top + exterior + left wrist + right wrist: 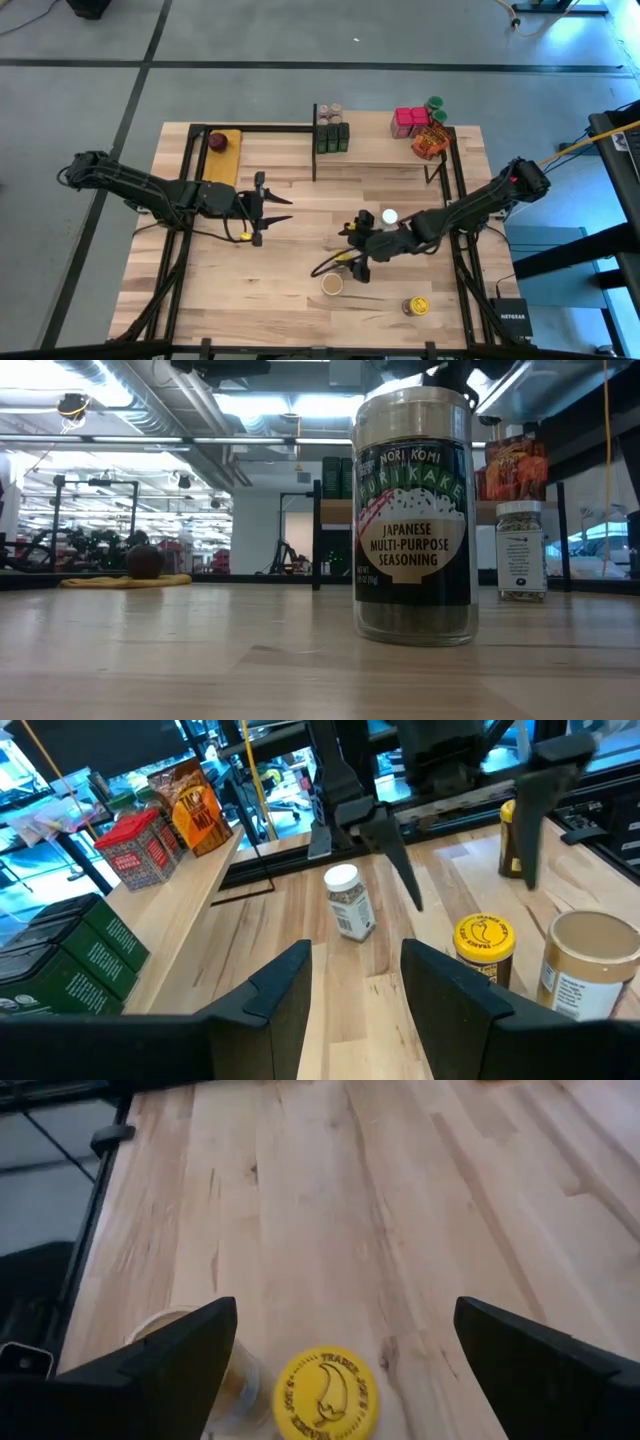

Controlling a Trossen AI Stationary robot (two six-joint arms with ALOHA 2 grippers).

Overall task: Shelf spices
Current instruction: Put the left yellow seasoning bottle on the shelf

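Right gripper (340, 1350), fingers spread wide and empty, hangs directly above a yellow-lidded jar (327, 1405), apparently lining up a grasp; left gripper (355, 985) waits open beyond it.

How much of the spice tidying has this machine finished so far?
Partly done. On the shelf already stand dark tins, red boxes, an orange packet and a green-lidded jar. In hand: nothing. The right claw hangs open above a yellow-lidded jar, and the left claw waits open. Still on the table: white-lidded jar, tan-lidded furikake jar and two yellow-lidded jars.
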